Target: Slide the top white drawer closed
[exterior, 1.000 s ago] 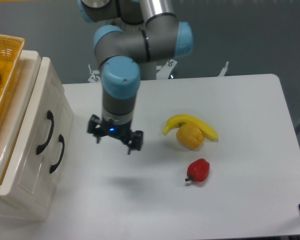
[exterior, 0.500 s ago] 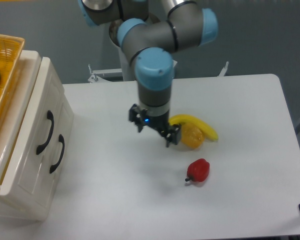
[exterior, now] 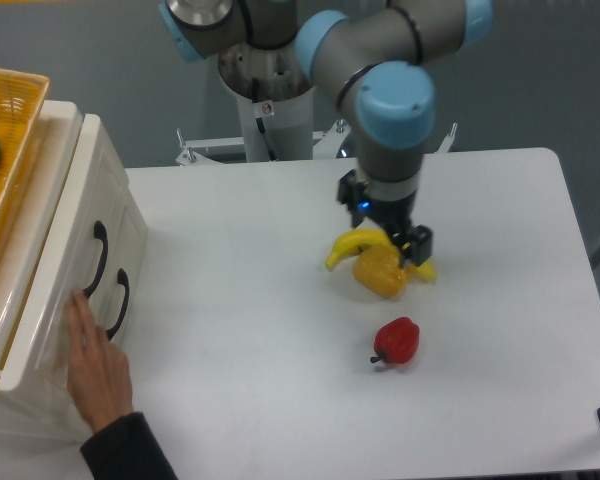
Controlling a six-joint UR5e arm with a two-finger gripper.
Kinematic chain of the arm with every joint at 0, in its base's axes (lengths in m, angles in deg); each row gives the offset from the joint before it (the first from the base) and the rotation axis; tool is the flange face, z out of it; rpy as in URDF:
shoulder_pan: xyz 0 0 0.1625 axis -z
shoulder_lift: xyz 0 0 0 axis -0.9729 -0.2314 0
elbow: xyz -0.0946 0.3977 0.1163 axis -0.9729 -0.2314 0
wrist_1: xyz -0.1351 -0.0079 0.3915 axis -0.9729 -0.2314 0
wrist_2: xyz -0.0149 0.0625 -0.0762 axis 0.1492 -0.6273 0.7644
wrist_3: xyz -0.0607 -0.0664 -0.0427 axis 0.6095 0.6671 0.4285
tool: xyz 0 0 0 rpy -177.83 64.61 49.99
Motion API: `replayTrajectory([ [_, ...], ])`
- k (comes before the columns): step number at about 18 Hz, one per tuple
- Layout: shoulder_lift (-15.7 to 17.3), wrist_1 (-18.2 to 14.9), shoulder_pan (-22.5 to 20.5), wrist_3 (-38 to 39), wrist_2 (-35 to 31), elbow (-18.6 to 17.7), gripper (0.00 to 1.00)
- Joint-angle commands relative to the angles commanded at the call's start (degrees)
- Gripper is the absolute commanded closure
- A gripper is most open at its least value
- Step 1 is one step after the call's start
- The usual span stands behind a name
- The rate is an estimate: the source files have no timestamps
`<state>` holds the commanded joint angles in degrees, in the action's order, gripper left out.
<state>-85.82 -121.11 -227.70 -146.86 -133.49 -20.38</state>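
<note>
The top white drawer point(exterior: 75, 240) is in the white cabinet at the left edge, with its black arched handle point(exterior: 96, 262) facing the table. Its front looks about level with the lower drawer front point(exterior: 100, 340); I cannot tell any gap. My gripper point(exterior: 386, 218) is far to the right of the cabinet, above the middle of the table and high over a banana point(exterior: 352, 243). It points down, with its jaws apart and nothing between them.
A person's hand point(exterior: 95, 362) rests against the cabinet front by the lower black handle point(exterior: 118, 303). A yellow wicker basket point(exterior: 8, 120) sits on the cabinet. A yellow-orange fruit point(exterior: 378, 272) and a red pepper point(exterior: 397, 340) lie near the banana.
My gripper has moved right, from close to the drawer fronts to above the banana. A person's hand has come in at the lower left and touches the cabinet front.
</note>
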Motion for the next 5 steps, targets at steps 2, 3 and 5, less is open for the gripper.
replayTrajectory([
  [2, 1.31, -2.1, -1.23, -2.29, -0.96, -0.09, 0.0],
  [3, 2.1, -3.16, -2.11, -3.43, -1.66, -0.09, 0.0],
  [5, 3.34, -4.74, -3.26, -4.32, -1.93, -0.09, 0.0],
])
